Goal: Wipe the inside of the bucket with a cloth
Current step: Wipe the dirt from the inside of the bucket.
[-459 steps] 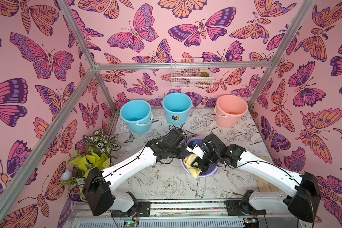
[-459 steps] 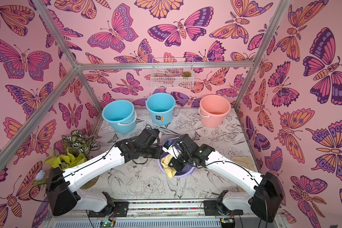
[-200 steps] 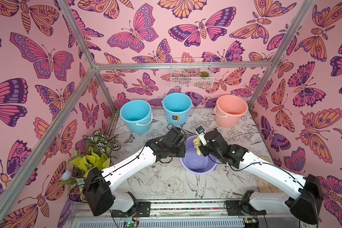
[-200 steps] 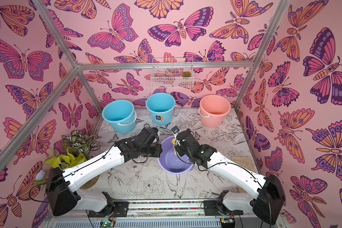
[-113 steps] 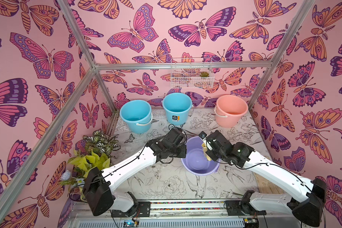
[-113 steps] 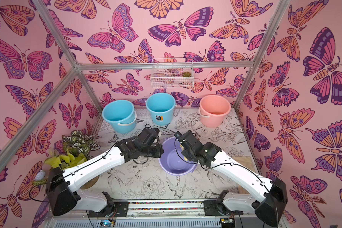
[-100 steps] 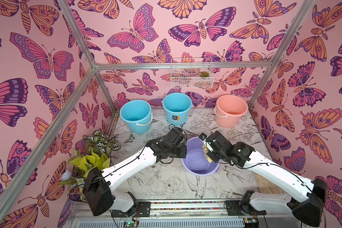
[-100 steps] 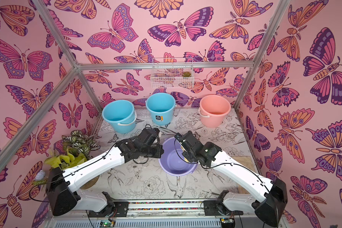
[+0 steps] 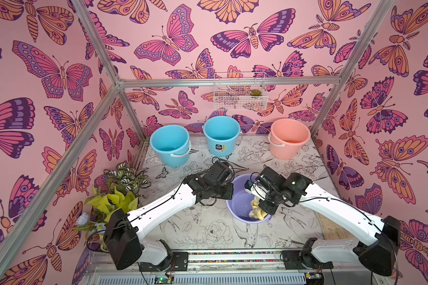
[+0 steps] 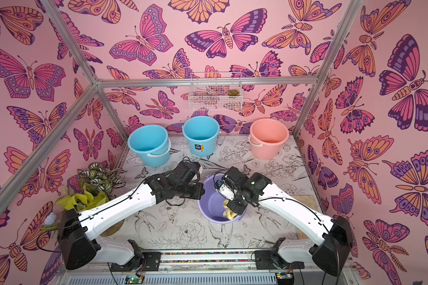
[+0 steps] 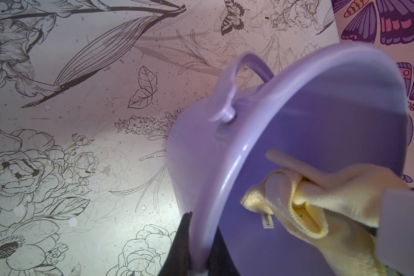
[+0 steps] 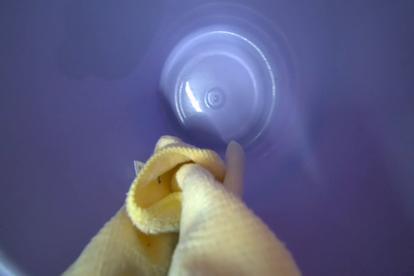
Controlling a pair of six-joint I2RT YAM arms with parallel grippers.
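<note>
The lavender bucket (image 9: pixel 237 199) (image 10: pixel 211 204) stands mid-table, tilted a little. My left gripper (image 11: pixel 198 253) is shut on its rim, one black finger (image 11: pixel 179 243) outside the wall and one inside. The pale-yellow cloth (image 9: pixel 256 212) (image 10: pixel 227 212) hangs bunched inside the bucket against its near-right wall. My right gripper (image 12: pixel 210 172) is shut on the cloth (image 12: pixel 201 215), which wraps most of it; one pale fingertip (image 12: pixel 234 162) pokes out near the bucket's round bottom (image 12: pixel 215 95). In the left wrist view the cloth (image 11: pixel 308 208) presses the inner wall (image 11: pixel 320 119).
Two sky-blue buckets (image 9: pixel 169 145) (image 9: pixel 221 135) and a salmon-pink bucket (image 9: pixel 288 138) line the back wall. Potted plants (image 9: pixel 116 187) crowd the left edge. A wire basket (image 9: pixel 240 93) hangs on the back wall. A tan mat (image 9: pixel 331 227) lies at the right, partly under my right arm.
My right gripper has carried the cloth from the bucket's far rim round to its near-right inner wall. The left gripper has kept its hold on the rim.
</note>
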